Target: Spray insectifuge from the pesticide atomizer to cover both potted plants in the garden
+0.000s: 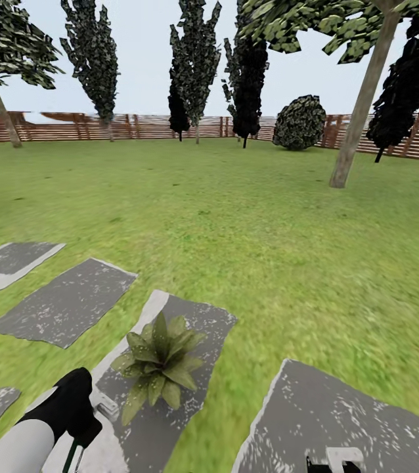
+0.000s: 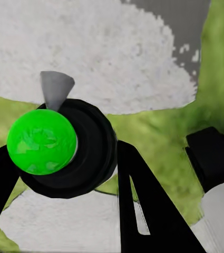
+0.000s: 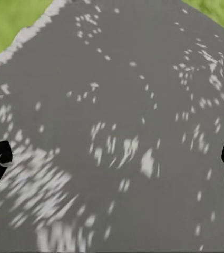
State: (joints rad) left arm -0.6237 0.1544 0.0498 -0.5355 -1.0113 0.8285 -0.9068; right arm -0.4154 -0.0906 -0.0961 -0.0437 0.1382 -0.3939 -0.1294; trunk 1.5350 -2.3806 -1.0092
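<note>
One potted plant [image 1: 160, 364], a low rosette of pointed green leaves, sits on a grey stepping slab [image 1: 196, 315] near the bottom of the head view. The second potted plant is out of view. My left gripper [image 1: 81, 427] hangs just left of the plant, shut on the pesticide atomizer [image 2: 64, 153]. In the left wrist view the atomizer is a dark round body with a bright green disc and a grey nozzle piece [image 2: 56, 87], held between my black fingers [image 2: 143, 211]. My right gripper [image 3: 112, 158] stands open and empty above another slab [image 1: 341, 407].
Green lawn [image 1: 249, 223] stretches ahead to a brown slat fence [image 1: 137, 126]. Several more slabs [image 1: 65, 302] lie to the left. A tree trunk [image 1: 360, 112] stands at the right, with tall dark trees [image 1: 193, 66] and a round bush [image 1: 299, 123] by the fence.
</note>
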